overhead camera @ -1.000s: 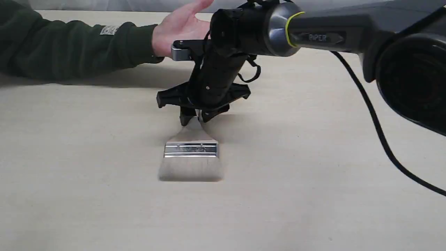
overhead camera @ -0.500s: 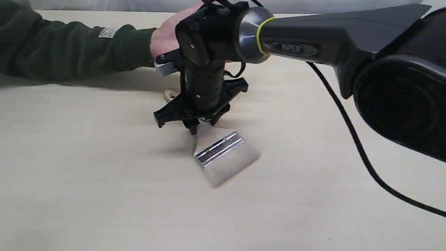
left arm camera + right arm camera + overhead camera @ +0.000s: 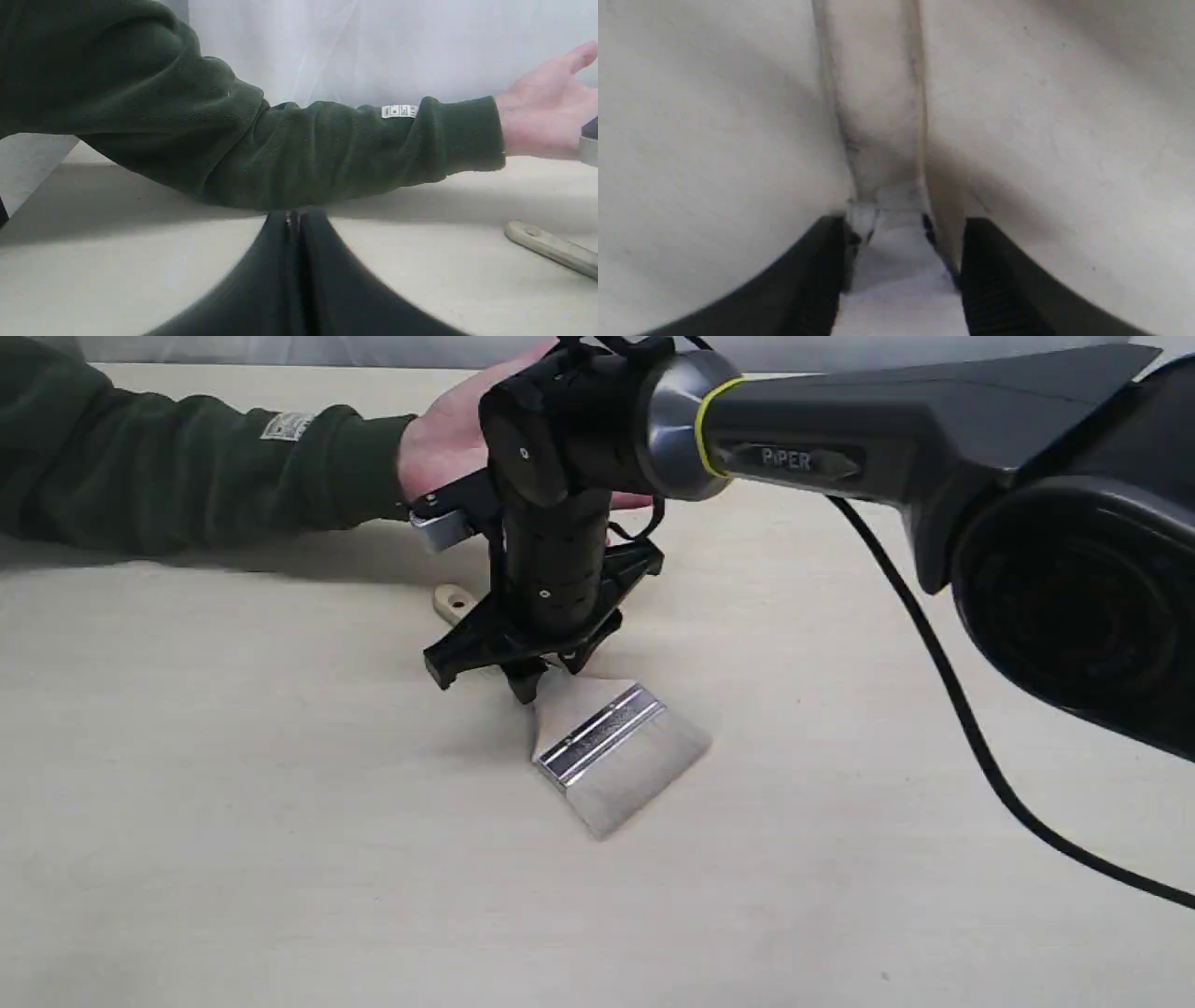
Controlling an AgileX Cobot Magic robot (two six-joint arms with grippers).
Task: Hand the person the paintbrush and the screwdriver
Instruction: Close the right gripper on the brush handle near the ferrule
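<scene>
The paintbrush (image 3: pixel 607 737) lies low over the table, its bristles pointing front right and its pale handle end (image 3: pixel 453 603) toward the person. My right gripper (image 3: pixel 541 674) is shut on the handle just behind the silver ferrule. In the right wrist view the handle (image 3: pixel 878 102) runs out from between the black fingers (image 3: pixel 822 266). The person's open hand (image 3: pixel 446 425) waits behind the right wrist, on a dark green sleeve (image 3: pixel 187 467). My left gripper (image 3: pixel 294 224) is shut and holds nothing, raised in front of the sleeve (image 3: pixel 280 154). The screwdriver is out of view.
The right arm (image 3: pixel 887 439) and its black cable (image 3: pixel 943 681) span the right side of the exterior view. In the left wrist view, the brush's handle end (image 3: pixel 546 243) lies on the table under the hand (image 3: pixel 546 112). A white curtain hangs behind the pale table (image 3: pixel 233 821).
My right gripper turned and shifted slightly to the front and right with the paintbrush. The bristles swung from facing the front to front right, and the handle end came out toward the hand. Over the last half second it barely moved.
</scene>
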